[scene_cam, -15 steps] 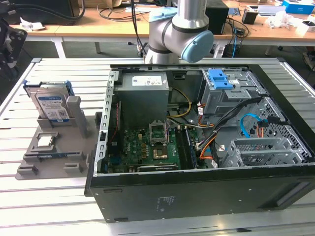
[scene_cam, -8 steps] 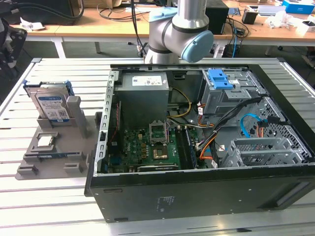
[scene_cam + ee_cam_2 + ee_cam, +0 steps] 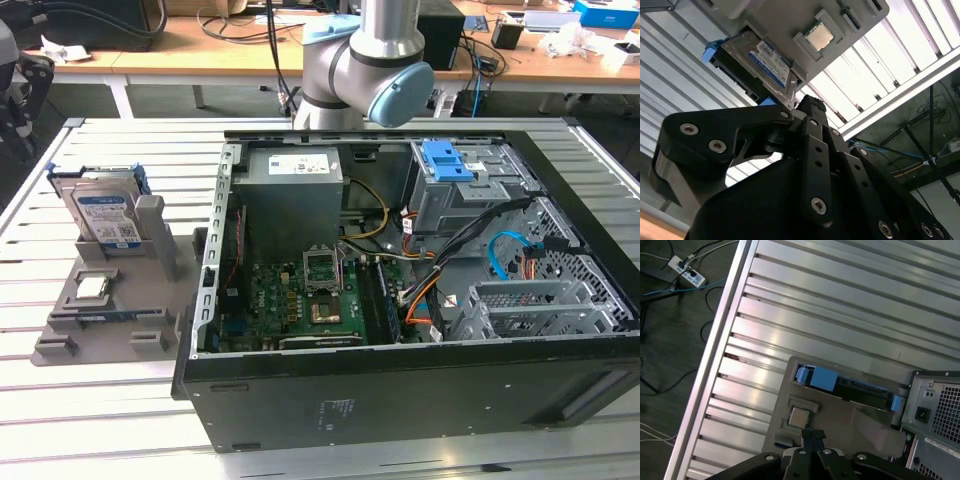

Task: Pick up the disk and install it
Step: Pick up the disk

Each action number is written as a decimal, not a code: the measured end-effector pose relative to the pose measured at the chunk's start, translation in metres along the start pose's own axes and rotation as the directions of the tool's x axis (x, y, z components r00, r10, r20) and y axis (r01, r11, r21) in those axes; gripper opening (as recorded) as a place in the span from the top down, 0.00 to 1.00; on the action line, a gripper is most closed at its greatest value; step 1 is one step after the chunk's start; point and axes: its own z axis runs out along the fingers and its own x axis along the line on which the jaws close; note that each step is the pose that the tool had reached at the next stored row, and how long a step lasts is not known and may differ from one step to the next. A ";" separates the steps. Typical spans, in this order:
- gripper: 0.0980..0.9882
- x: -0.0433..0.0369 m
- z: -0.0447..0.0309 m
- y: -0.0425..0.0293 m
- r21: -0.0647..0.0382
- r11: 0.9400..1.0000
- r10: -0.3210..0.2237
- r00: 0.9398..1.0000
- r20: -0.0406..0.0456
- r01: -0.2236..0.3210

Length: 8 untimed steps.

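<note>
Tool (image 3: 813, 434): clenched and empty; in both wrist views the black fingertips meet with nothing held between them (image 3: 809, 104).
Tool position: it hangs over the slatted bench (image 3: 840, 300), touching nothing, with its tips aimed toward the grey holder (image 3: 850, 425).
Disk (image 3: 757, 60): it stands on edge in a slot of the grey holder, out ahead of the tool's tips and apart from them. Its blue frame is clipped round it and the label side shows in the exterior view (image 3: 105, 215). In the first wrist view it is seen edge-on as a blue and dark strip (image 3: 850, 385).
Chip (image 3: 799, 416): a small square silver part lying flat on the same holder, nearer to the tool's tips than the disk is. It is not the task's thing.
Computer case (image 3: 400, 400): it lies open on the bench, on the far side of the holder from the tool's approach.
Drive cage (image 3: 455, 195): the grey bay with a blue clip on top sits inside the case. From this angle I cannot tell what fills it.
Done so far: nothing that shows, since the disk is ungrasped and seated in its slot.
Left, as I judge it: the whole job, both the pick-up and the install into the case.
</note>
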 end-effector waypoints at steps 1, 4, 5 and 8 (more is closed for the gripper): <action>0.99 0.0000 0.0000 0.0000 0.000 1.000 -0.009 1.000 0.000 0.009; 0.99 0.0000 0.0000 0.0000 -0.001 0.999 -0.044 0.999 -0.001 0.044; 0.99 0.0000 0.0000 0.0000 -0.001 0.998 -0.056 0.998 -0.002 0.056; 0.99 0.0000 0.0000 0.0000 -0.002 0.996 -0.087 0.996 -0.003 0.087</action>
